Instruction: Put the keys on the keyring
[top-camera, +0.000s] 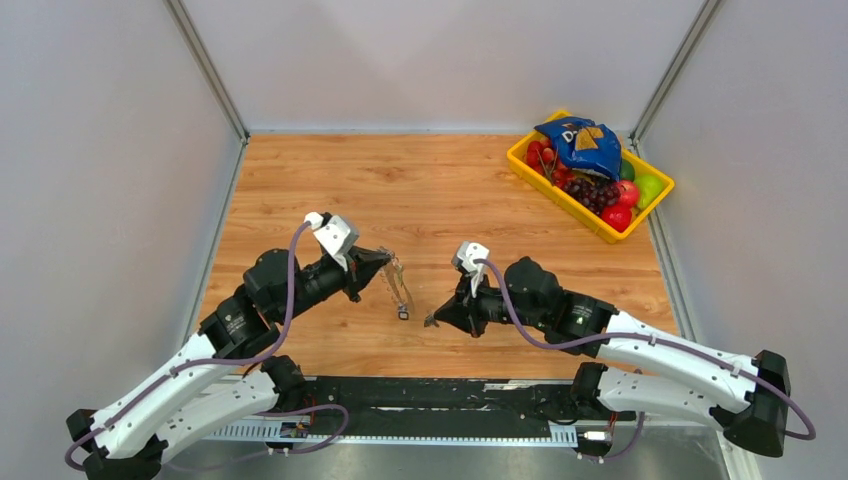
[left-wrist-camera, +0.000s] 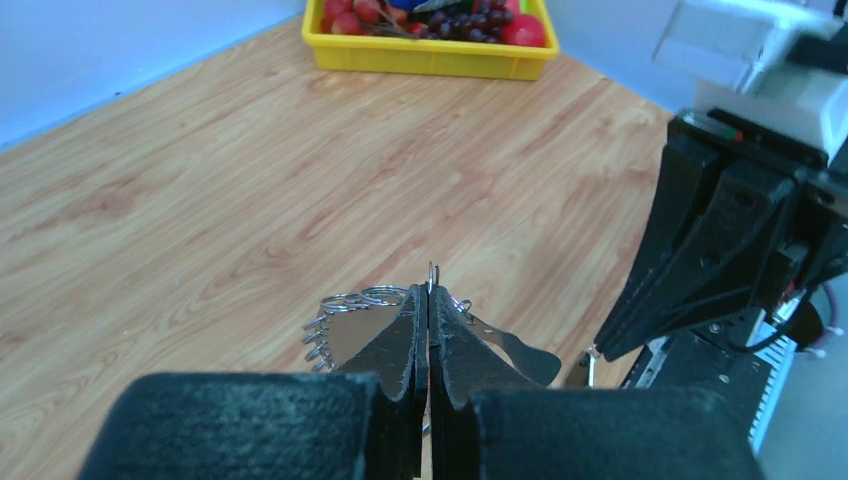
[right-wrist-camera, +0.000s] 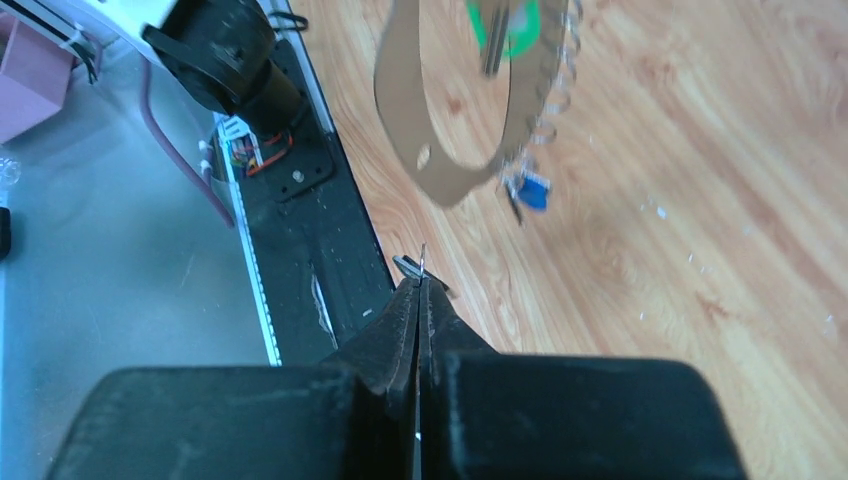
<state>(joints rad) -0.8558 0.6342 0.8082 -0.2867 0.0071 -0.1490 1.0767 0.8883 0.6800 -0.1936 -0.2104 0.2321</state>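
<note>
My left claw (top-camera: 385, 262) is clenched on the top of the keyring (top-camera: 398, 285), which hangs off the table (top-camera: 430, 190) just left of the overhead view's centre. In the left wrist view the fingertips (left-wrist-camera: 418, 325) meet flat on a thin metal edge, with a row of small wire loops (left-wrist-camera: 335, 318) fanning out to the left of them.

The right wrist view shows the keyring (right-wrist-camera: 395, 110) best, at the top of the frame. It is a flat, thin band bent into a hoop, its right edge lined with spring-like coils. A green tag (right-wrist-camera: 505, 25) sits inside it at the top, and a blue tag (right-wrist-camera: 530, 192) dangles at the bottom.

My right claw (right-wrist-camera: 420, 285) is pinched shut on a key (right-wrist-camera: 418, 265). Only a dull grey piece of metal pokes past the tips, so I cannot tell how it is turned.

I judge all of this to be very light, hard and slick. The band looks springy rather than rigid, and hanging from one pinch it will probably swing at a nudge. The key gives the pads very little to bite, so it could pivot or slip out. I would grip it by the head, leaving its hole clear of the tips. The hoop needs steadying close to whichever coil takes the key. The table is smooth wood grain and offers no catch for anything dropped.
</note>
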